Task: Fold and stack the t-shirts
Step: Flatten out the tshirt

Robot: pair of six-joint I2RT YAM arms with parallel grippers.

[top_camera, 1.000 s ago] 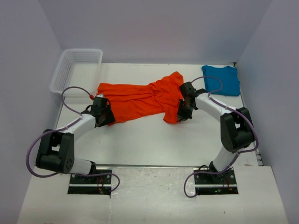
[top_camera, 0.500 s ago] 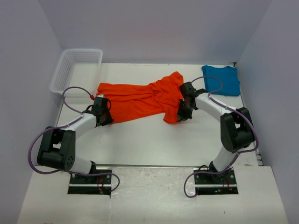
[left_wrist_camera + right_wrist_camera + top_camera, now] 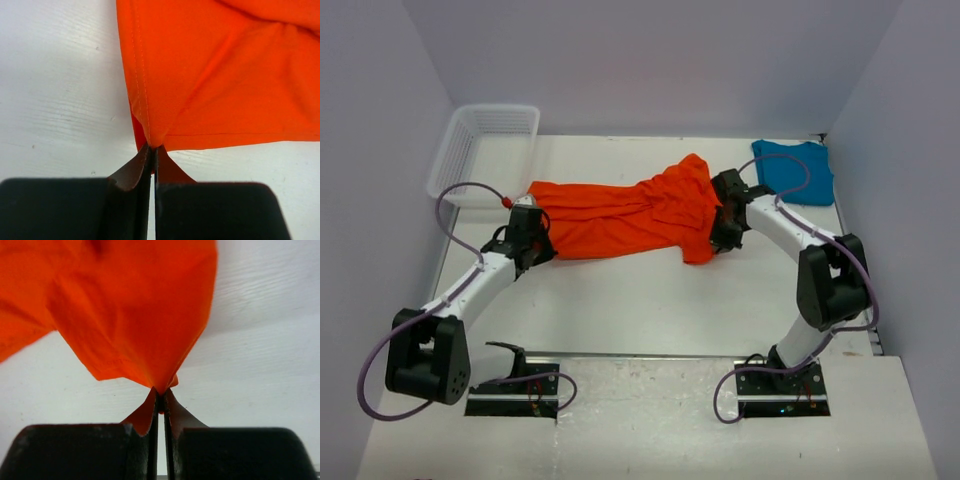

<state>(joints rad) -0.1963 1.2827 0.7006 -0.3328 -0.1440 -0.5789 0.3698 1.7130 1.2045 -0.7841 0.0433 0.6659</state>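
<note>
Right, the orange-red t-shirt (image 3: 620, 215) lies stretched across the middle of the table (image 3: 650, 300), running left to right. My left gripper (image 3: 152, 150) has its jaws pressed together on the shirt's left hem corner — the cloth bunches to a point at the tips. My right gripper (image 3: 160, 394) pinches the shirt's right end the same way, with fabric fanning out from the tips. The teal-blue t-shirt (image 3: 795, 170) lies at the far right corner, apart from the orange one; the white mesh basket (image 3: 480, 150) stands far left.
</note>
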